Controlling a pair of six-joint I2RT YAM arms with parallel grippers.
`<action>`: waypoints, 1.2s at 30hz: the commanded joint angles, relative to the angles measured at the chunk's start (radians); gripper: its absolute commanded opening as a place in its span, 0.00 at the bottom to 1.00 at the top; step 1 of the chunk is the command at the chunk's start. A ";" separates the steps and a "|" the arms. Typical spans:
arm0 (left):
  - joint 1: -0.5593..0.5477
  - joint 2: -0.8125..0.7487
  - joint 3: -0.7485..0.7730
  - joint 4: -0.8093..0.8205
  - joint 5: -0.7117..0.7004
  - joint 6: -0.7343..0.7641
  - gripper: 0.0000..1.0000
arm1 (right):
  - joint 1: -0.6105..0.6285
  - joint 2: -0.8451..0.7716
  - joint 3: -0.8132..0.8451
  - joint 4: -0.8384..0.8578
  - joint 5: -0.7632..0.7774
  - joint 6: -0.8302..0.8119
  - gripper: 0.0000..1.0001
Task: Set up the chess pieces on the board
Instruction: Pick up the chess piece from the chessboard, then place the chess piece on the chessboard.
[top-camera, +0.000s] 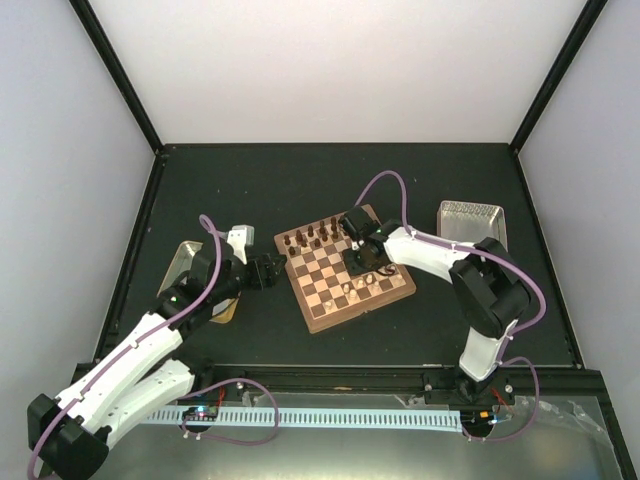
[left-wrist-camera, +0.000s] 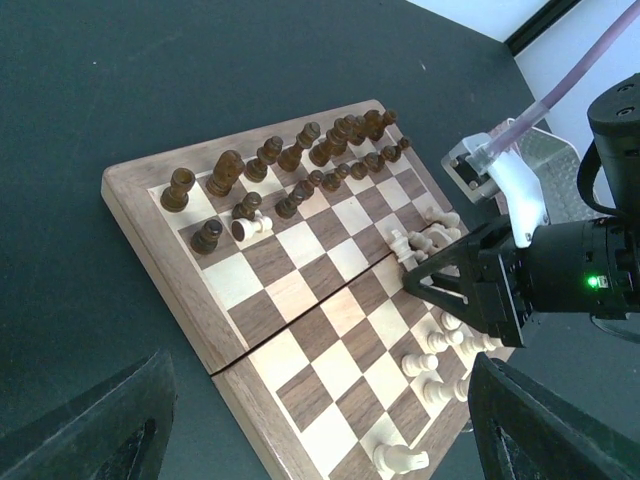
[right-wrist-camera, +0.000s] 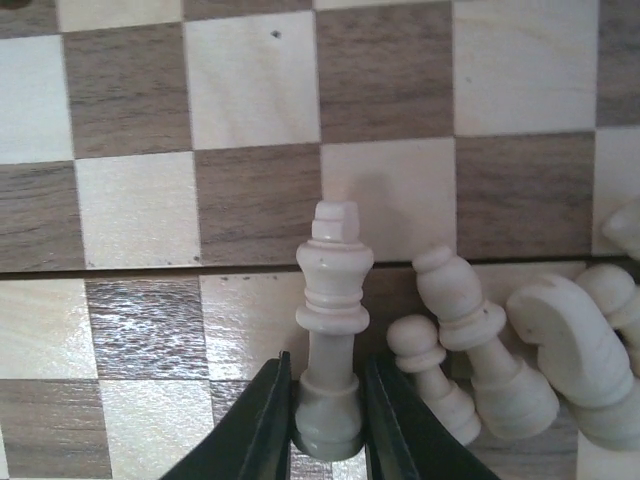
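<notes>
Checkered board (right-wrist-camera: 250, 90), cream king (right-wrist-camera: 335, 300) on its side, cross-topped

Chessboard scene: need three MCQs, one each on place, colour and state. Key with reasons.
1. Where do the dark brown chessmen stand?
A. crowded at one end of the board
B. in a metal tray
C. on the table beside the board

2. What colour is the king in the right gripper?
A. dark brown
B. cream
C. red

3. How is the left gripper?
A. shut on a pawn
B. shut on the board's edge
C. open, holding nothing

Key:
1 A: the left wrist view shows them in the end rows.
2 B: the right wrist view shows a cream king pinched at its base.
3 C: its fingers stand wide apart, with nothing gripped between them.
</notes>
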 joint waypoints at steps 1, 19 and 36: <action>0.010 -0.013 0.016 0.012 0.012 -0.010 0.81 | 0.005 0.027 0.011 0.021 0.010 -0.001 0.17; 0.020 -0.002 0.034 0.164 0.241 -0.060 0.82 | 0.005 -0.304 -0.228 0.530 -0.467 -0.265 0.08; 0.025 0.195 0.121 0.293 0.684 -0.082 0.42 | 0.023 -0.442 -0.318 0.626 -0.972 -0.335 0.09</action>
